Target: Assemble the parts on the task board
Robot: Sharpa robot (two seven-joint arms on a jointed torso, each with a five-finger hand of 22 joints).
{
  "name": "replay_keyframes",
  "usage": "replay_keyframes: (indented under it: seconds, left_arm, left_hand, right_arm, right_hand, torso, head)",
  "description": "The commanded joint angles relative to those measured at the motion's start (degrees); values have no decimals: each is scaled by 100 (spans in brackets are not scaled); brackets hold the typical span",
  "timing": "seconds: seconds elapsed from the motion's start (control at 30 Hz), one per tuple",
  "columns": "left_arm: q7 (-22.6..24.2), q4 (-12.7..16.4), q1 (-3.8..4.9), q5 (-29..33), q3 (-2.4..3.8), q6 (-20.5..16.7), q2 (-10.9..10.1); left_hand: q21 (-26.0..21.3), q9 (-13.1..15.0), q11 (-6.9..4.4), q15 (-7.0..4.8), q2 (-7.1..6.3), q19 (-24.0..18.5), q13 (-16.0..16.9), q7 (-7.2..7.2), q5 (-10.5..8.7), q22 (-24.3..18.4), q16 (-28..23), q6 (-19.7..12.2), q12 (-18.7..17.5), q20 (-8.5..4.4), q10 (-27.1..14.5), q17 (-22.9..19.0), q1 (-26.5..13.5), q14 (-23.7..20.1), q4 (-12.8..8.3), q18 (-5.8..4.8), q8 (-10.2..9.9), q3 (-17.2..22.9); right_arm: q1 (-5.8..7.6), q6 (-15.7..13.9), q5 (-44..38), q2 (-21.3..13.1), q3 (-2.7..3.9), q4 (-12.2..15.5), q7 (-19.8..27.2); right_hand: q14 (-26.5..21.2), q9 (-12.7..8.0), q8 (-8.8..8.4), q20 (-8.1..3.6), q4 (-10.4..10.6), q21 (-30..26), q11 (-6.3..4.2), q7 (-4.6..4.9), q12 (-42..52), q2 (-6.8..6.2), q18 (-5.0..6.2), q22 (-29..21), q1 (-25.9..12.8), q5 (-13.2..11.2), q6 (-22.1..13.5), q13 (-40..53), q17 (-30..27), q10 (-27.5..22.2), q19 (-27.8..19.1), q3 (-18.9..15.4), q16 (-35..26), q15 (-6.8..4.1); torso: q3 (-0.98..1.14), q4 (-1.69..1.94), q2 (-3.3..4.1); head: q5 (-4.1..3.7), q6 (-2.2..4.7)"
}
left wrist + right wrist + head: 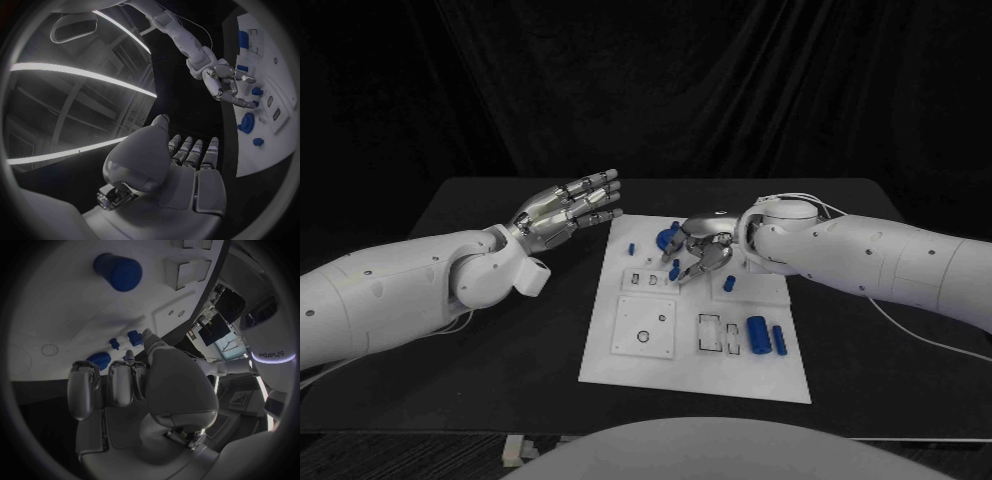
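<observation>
Board: task board point(697, 360) mid desk point(473, 380).
R hand point(704, 252): over board's far end, fingers closed above small blue parts point(669, 240); holding nothing.
L hand point(571, 212): off board's left, fingers apart, empty.
Nearer: R hand.
Spare: blue cylinder point(759, 334), lying lengthways, nearer robot than R hand.

The task board point(661, 370) looks like smooth, matt white plastic; the parts point(759, 333) on it are blue plastic with a slight sheen. Both hands — left hand point(570, 213), right hand point(704, 248) — are silvery, metallic-looking and glossy. The tabletop point(488, 340) is matt black.
</observation>
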Motion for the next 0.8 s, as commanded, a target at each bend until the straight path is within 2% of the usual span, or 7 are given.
replay_keyframes:
  seconds: [0.03, 0.13, 0.33, 0.4, 0.53, 0.73, 0.8]
  left_arm:
    - [80, 12, -7, 25, 6, 10, 1]
    - [80, 11, -7, 25, 6, -6, -3]
    - [73, 2, -7, 25, 6, -51, 0]
    - [76, -1, -7, 25, 6, -79, 2]
    - [101, -3, -6, 10, 7, -252, 3]
    - [290, 25, 63, -708, 9, -777, -22]
    - [335, 30, 153, -1056, 10, -996, -10]
  left_hand:
    - [19, 8, 10, -11, -26, 6, 8, 0, 14, 5, 28, 49, 25, -9, -1, 7, 51, -10, -4, 27, 39, 30]
    - [19, 9, 7, -14, -32, 6, 9, 1, 13, 5, 28, 53, 26, -9, 0, 7, 53, -11, -7, 26, 40, 29]
    - [21, 10, 1, -20, -45, 8, 9, 3, 7, 5, 30, 62, 33, -10, 1, 8, 57, -10, -14, 26, 44, 26]
    - [28, 10, -3, -29, -67, 17, 13, 1, -4, 8, 52, 67, 58, -10, 6, 12, 63, -2, -24, 27, 47, 20]
    - [63, 11, 180, 22, -150, 68, 68, -43, -17, 19, 425, 112, 539, -10, 156, 72, 127, 198, -41, 21, 71, 9]
    - [400, 29, 455, 199, -318, 577, 292, 53, -119, 136, 2107, 250, 2299, -12, 793, 310, 306, 1303, 91, -12, 133, 10]
    - [858, 46, 542, 268, -417, 1303, 496, 170, -238, 299, 2818, 390, 2879, -15, 1202, 461, 403, 1974, 170, -67, 186, 14]
  right_arm:
    - [95, -705, -30, -90, 3, 67, 535]
    - [227, -938, 31, -233, 3, 198, 790]
    - [540, -1071, 481, -698, 2, 652, 1183]
    - [638, -1083, 704, -883, 2, 816, 1282]
    - [781, -1065, 1188, -1236, 2, 1095, 1366]
    - [865, -950, 1682, -1655, 1, 1331, 1317]
    - [874, -927, 1796, -1782, 1, 1404, 1278]
  right_hand:
    - [273, -35, -17, -39, 229, 36, -41, -19, 59, -119, 57, 1313, -220, -24, -1, 308, 31, 172, 328, -320, 8, -40]
    - [288, -89, -2, -55, 558, 88, -58, -31, 94, -81, 44, 1330, -139, -24, 47, 339, 64, 192, 354, -915, 37, -51]
    - [297, -141, 76, -38, 611, 137, -11, 29, 106, 18, 31, 1346, -217, -21, 241, 343, 74, 205, 376, -1828, 50, -25]
    - [299, -143, 101, -34, 613, 145, -4, 44, 111, 42, 29, 1348, -232, -23, 296, 347, 80, 208, 379, -1901, 56, -20]
    - [301, -152, 129, -19, 605, 163, 29, 90, 117, 203, 24, 1354, -289, -23, 370, 352, 88, 211, 387, -1941, 63, 2]
    - [311, -173, 145, 12, 594, 180, 75, 151, 156, 462, 20, 1359, -322, -26, 428, 394, 135, 226, 394, -1947, 97, 38]
    - [322, -185, 151, 26, 593, 202, 97, 179, 182, 583, 15, 1366, -355, -23, 452, 421, 157, 239, 405, -1970, 117, 54]
  torso:
    - [4, -3, -2]
    - [3, -7, -2]
    - [3, -11, -7]
    - [3, -12, -10]
    - [5, -6, -9]
    - [4, -13, -25]
    - [6, -18, -43]
  head:
    - [-12, -1]
    - [-30, -1]
    - [-71, -1]
    - [-76, -1]
    - [-124, -1]
    - [-100, -1]
    - [-87, -1]
